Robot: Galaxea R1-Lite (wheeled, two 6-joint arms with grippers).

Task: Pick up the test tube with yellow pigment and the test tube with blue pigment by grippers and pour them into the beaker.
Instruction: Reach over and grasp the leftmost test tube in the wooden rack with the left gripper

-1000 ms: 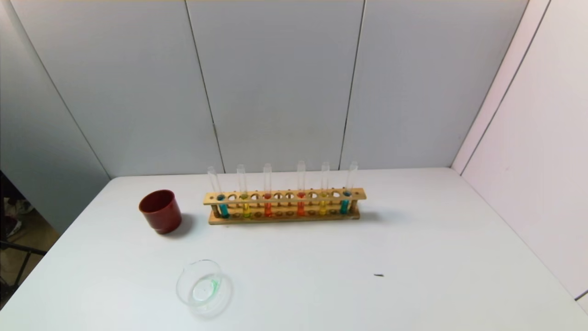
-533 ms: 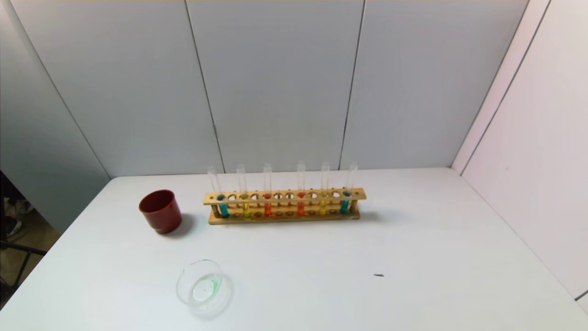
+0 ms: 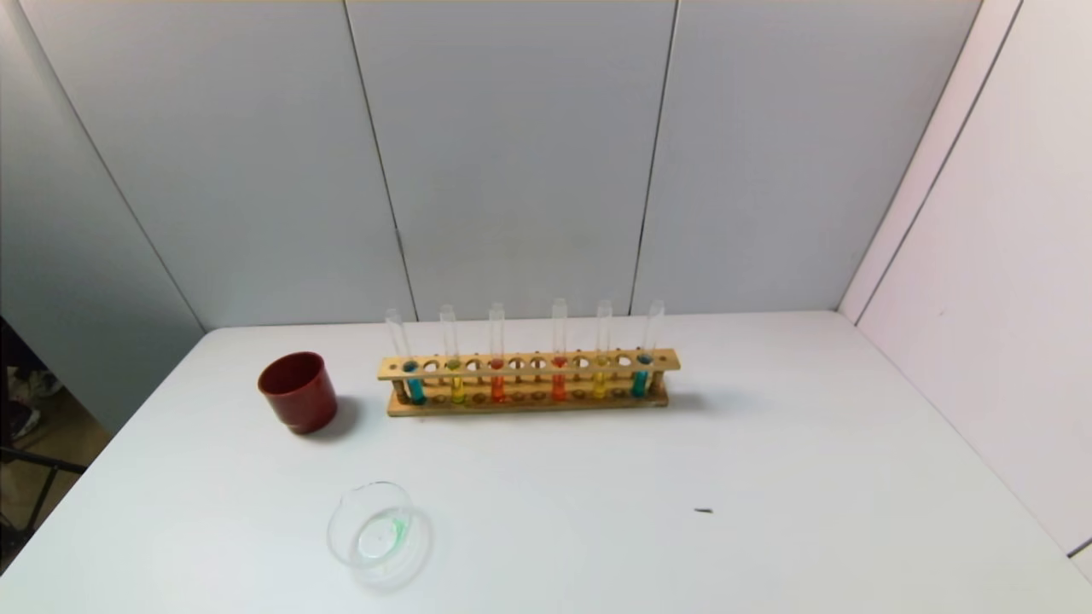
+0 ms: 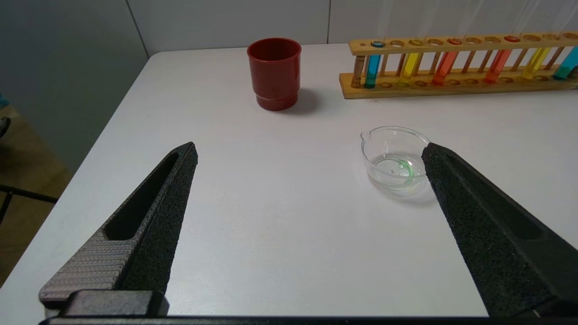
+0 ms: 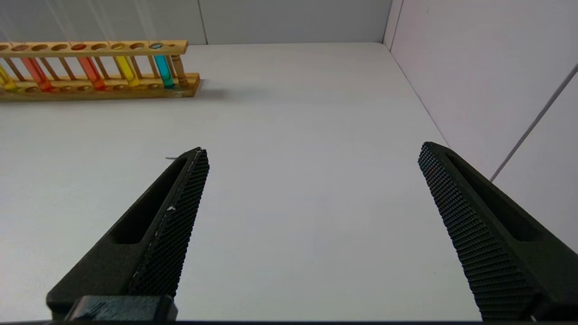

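Observation:
A wooden rack (image 3: 529,364) at the back middle of the table holds several tubes. Blue-pigment tubes stand at its left end (image 3: 415,388) and right end (image 3: 640,381); yellow-pigment tubes stand second from left (image 3: 458,390) and second from right (image 3: 600,385). The glass beaker (image 3: 372,525) sits near the front left, with a green trace inside. My left gripper (image 4: 309,151) is open and empty over the table's front left, the beaker (image 4: 395,158) beside one finger. My right gripper (image 5: 311,151) is open and empty over the front right. Neither gripper shows in the head view.
A dark red cup (image 3: 298,392) stands left of the rack. Two orange-red tubes (image 3: 497,388) stand in the rack's middle. A small dark speck (image 3: 703,511) lies on the white table (image 3: 768,477). Wall panels close the back and right side.

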